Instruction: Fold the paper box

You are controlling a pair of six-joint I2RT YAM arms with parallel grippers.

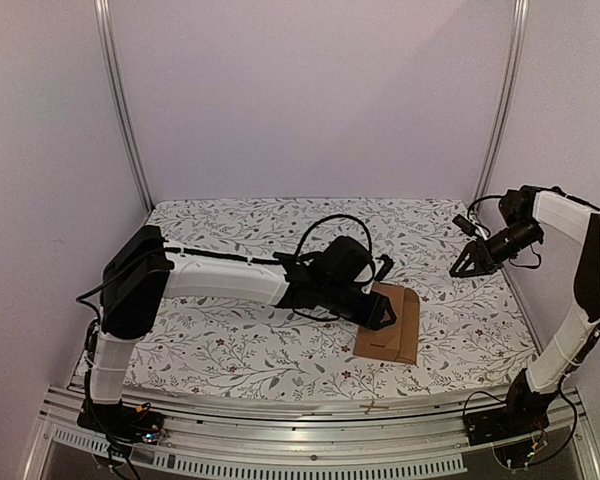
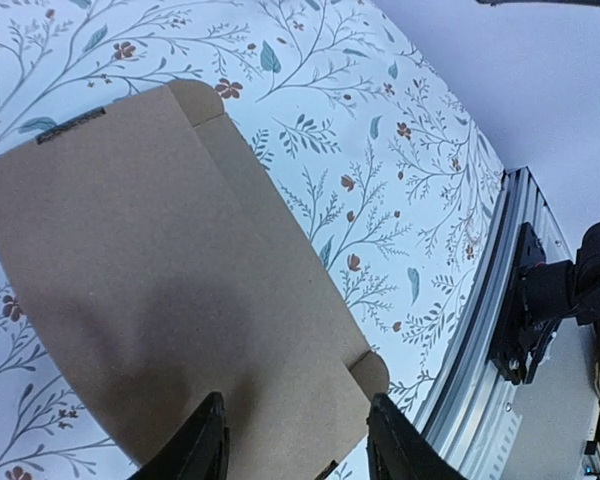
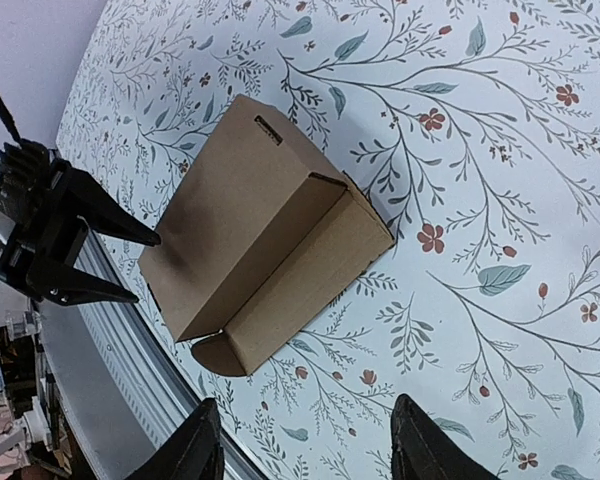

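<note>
The paper box point(image 1: 392, 327) is a plain brown cardboard piece lying on the floral cloth right of centre, near the front edge. In the right wrist view the paper box point(image 3: 250, 235) has one long side panel lying open along its right edge, with a rounded tab at the near end. My left gripper point(image 1: 383, 318) hovers low over the sheet's left part, open, with both fingers point(image 2: 202, 442) above bare cardboard point(image 2: 150, 270) and nothing between them. The right gripper point(image 1: 467, 264) hangs open in the air to the right, apart from the box, its fingers point(image 3: 201, 447) spread wide over the cloth.
The floral cloth point(image 1: 230, 350) covers the table. An aluminium rail point(image 1: 310, 410) runs along the near edge, close to the box. Metal uprights point(image 1: 125, 110) and pale walls enclose the back and sides. The left gripper point(image 3: 140, 268) appears at the box's left edge in the right wrist view.
</note>
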